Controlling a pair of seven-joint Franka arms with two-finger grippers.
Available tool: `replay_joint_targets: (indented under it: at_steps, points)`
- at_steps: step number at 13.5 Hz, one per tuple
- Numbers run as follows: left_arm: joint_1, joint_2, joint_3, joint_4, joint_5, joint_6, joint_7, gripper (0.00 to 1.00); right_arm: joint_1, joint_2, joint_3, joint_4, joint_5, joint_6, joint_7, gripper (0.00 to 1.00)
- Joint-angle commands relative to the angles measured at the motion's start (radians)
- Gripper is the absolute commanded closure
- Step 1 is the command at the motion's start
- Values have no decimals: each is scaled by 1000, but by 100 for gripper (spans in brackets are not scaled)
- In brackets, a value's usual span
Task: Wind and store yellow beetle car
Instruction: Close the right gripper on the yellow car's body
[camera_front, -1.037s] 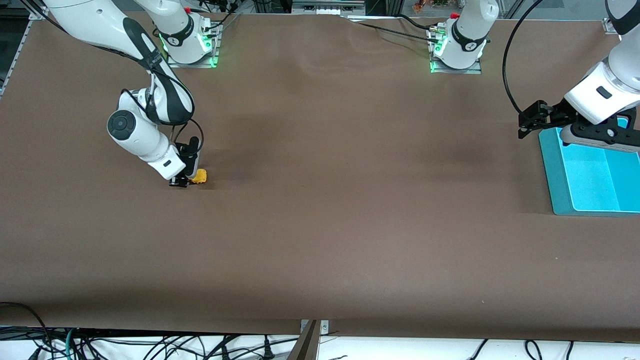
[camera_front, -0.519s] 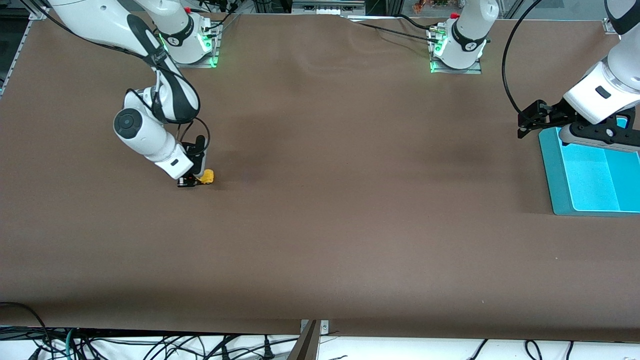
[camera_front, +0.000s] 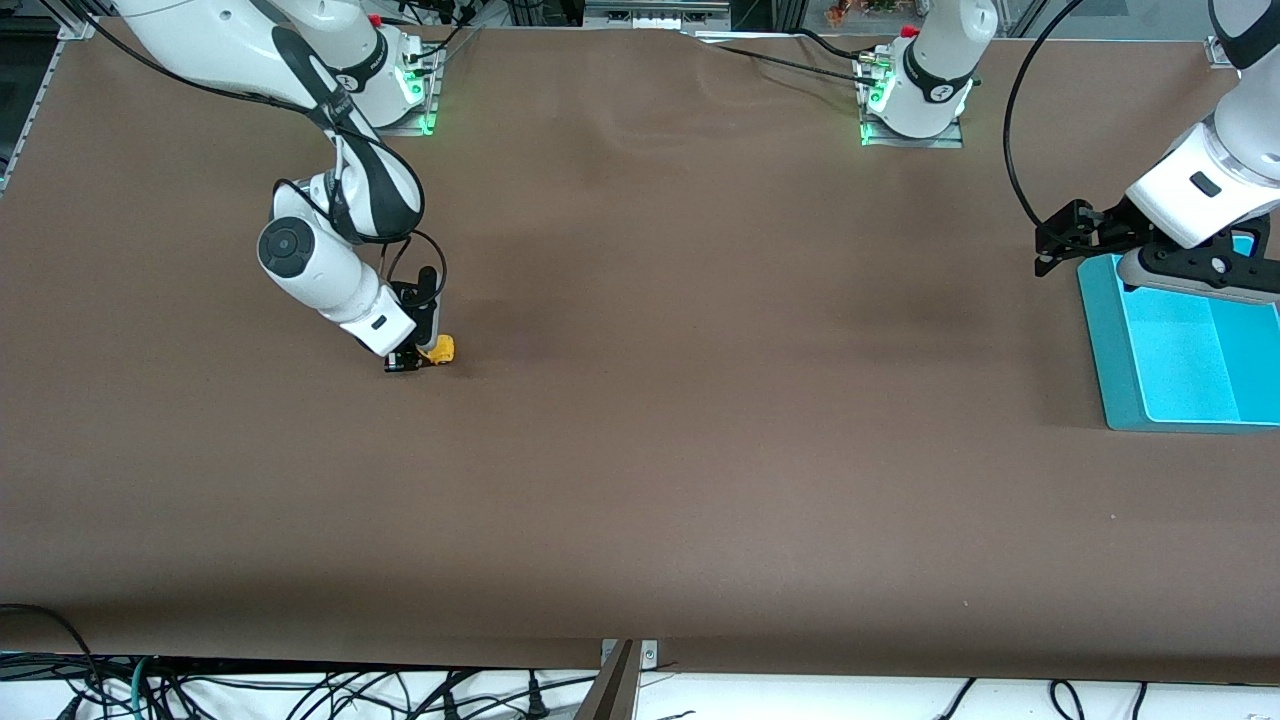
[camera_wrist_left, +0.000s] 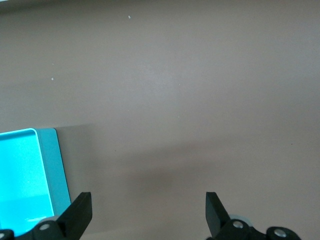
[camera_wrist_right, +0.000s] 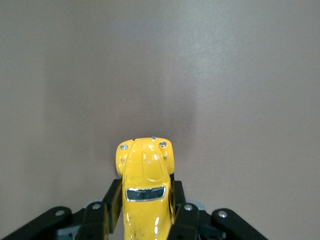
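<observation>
Toward the right arm's end of the table (camera_front: 700, 480), we find the right gripper (camera_front: 418, 360) down at the brown table surface, its fingers clamped on the yellow beetle car (camera_front: 440, 350). From the front view, the car pokes out of the gripper on the side facing the left arm's end, at or just above the tabletop; we cannot tell whether its wheels touch. From the right wrist view, we see the car (camera_wrist_right: 145, 195) gripped by its flanks between the two black fingers (camera_wrist_right: 112, 200), rounded bonnet pointing away from the wrist, dark windscreen facing up, two small silver headlights at the nose. Its rear portion is hidden by the lower edge of that view.

The middle of the table shows only brown cover, with faint creases near the arm bases.

At the left arm's end, we note a turquoise bin (camera_front: 1100, 350), open-topped, resting on the table. The left gripper (camera_front: 1050, 245) hangs in the air over the table just beside that bin, and this arm waits. In the left wrist view its fingers (camera_wrist_left: 77, 215) stand wide apart with nothing between them, and a corner of the bin (camera_wrist_left: 47, 170) shows beside one finger.
</observation>
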Motion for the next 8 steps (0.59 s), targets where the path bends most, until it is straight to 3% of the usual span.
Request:
replay_joint_targets:
  at_steps: [1,4,8]
  points:
    - [-3,14,0,34,14,-23,7,0,-7,22,-1,-2,8,31,-29,93]
    - [-5,14,0,34,14,-23,7,0,-13,22,-47,-14,8,35,-86,93]
    - [-5,14,0,34,14,-23,7,0,-86,20,-58,-34,13,34,-187,93]
